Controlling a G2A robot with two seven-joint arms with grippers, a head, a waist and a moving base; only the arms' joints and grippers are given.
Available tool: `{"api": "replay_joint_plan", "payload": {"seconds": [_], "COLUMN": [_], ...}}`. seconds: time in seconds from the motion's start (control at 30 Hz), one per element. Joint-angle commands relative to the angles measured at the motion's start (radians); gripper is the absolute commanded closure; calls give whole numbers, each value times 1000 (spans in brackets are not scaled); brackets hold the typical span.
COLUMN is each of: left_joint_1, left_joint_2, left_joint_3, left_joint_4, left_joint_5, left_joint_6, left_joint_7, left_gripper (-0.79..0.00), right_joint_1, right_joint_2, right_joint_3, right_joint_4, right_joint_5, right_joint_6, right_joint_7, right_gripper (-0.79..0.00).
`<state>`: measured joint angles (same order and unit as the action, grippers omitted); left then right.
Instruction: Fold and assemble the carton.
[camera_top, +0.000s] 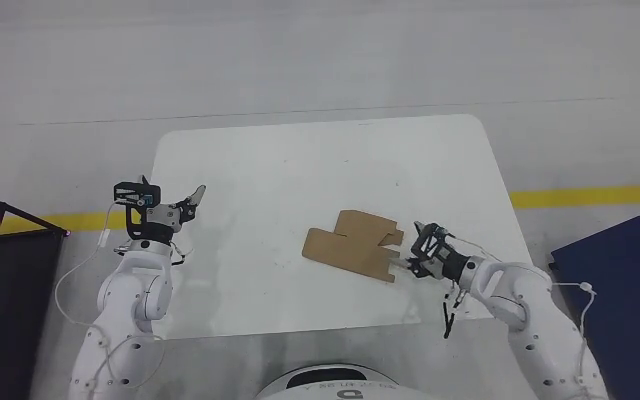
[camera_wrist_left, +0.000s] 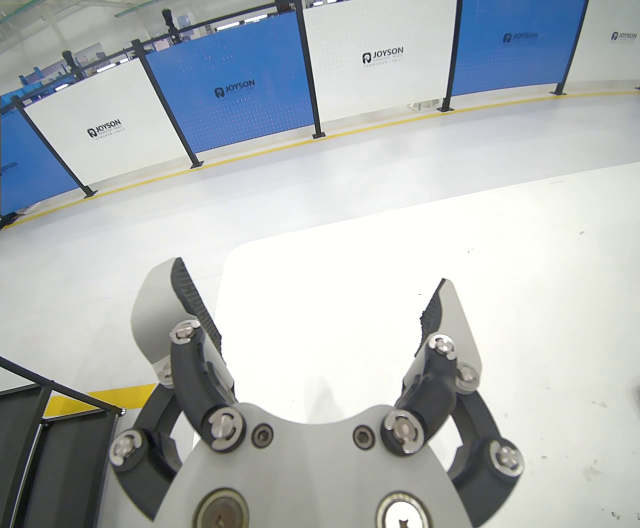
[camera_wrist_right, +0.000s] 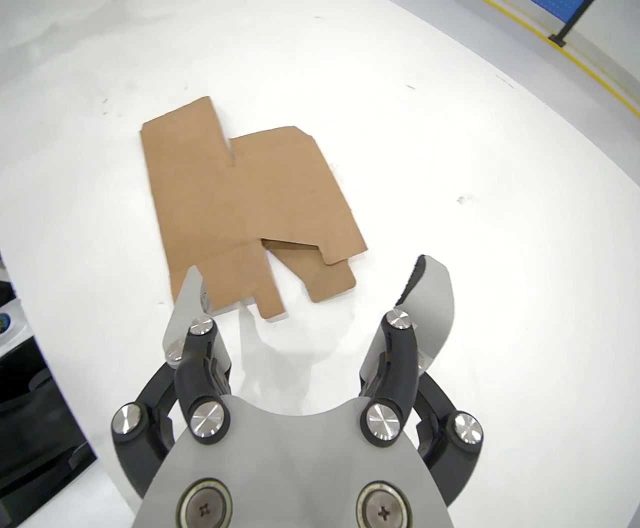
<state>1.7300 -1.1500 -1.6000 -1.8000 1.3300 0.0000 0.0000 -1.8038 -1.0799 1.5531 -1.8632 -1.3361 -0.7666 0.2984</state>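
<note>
Right end effector (camera_wrist_right: 307, 270): released, jaws spread with nothing between them. It hangs low over the near right part of the tabletop (camera_top: 300, 160), between the carton and the right edge. One fingertip (camera_wrist_right: 192, 285) is just beside the carton's nearest flap; whether it touches cannot be told.
Carton (camera_wrist_right: 240, 200): lies flat on the tabletop, right of the middle and closer to the near edge than the far one. Its flaps point toward the right end effector.
Left end effector (camera_wrist_left: 310, 280): released and holding nothing, jaws wide, over the left edge of the tabletop and well apart from the carton.
Progress: nothing appears folded. No panel stands up and no flap is tucked, so the whole assembly looks left to do, starting with a first grip.
Room: the carton sits well in from every edge, with most room toward the far and left sides. The near right side looks tighter for the right arm.
</note>
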Motion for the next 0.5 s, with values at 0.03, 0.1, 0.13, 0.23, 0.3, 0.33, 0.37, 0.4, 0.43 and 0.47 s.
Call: {"api": "replay_joint_plan", "payload": {"seconds": [0.03, 0.1, 0.13, 0.23, 0.3, 0.33, 0.37, 0.4, 0.43, 0.47], "left_joint_1": [0, 0, 0, 0, 0, 0, 0, 0, 0, 0], "left_joint_2": [0, 0, 0, 0, 0, 0, 0, 0, 0, 0], "left_joint_3": [0, 0, 0, 0, 0, 0, 0, 0, 0, 0], "left_joint_4": [0, 0, 0, 0, 0, 0, 0, 0, 0, 0], "left_joint_5": [0, 0, 0, 0, 0, 0, 0, 0, 0, 0], "left_joint_6": [0, 0, 0, 0, 0, 0, 0, 0, 0, 0], "left_joint_7": [0, 0, 0, 0, 0, 0, 0, 0, 0, 0], "left_gripper": [-785, -785, -785, -785, -785, -785, -785, -785, -785, -785], "right_joint_1": [4, 13, 16, 28, 35, 38, 41, 44, 47, 51], "right_joint_2": [3, 6, 8, 11, 13, 14, 15, 16, 17, 17], "right_joint_3": [-24, -42, -52, -72, -81, -84, -86, -87, -89, -89], "right_joint_4": [-2, -3, -1, 14, 25, 28, 32, 36, 40, 45], "right_joint_5": [-77, -133, -160, -233, -259, -271, -282, -291, -297, -300], "right_joint_6": [-14, -29, -39, -40, -34, -34, -34, -31, -30, -28], "right_joint_7": [0, -5, -7, -16, -27, -32, -35, -36, -39, -40], "right_gripper": [-566, -579, -579, -557, -533, -523, -520, -502, -474, -446]}}
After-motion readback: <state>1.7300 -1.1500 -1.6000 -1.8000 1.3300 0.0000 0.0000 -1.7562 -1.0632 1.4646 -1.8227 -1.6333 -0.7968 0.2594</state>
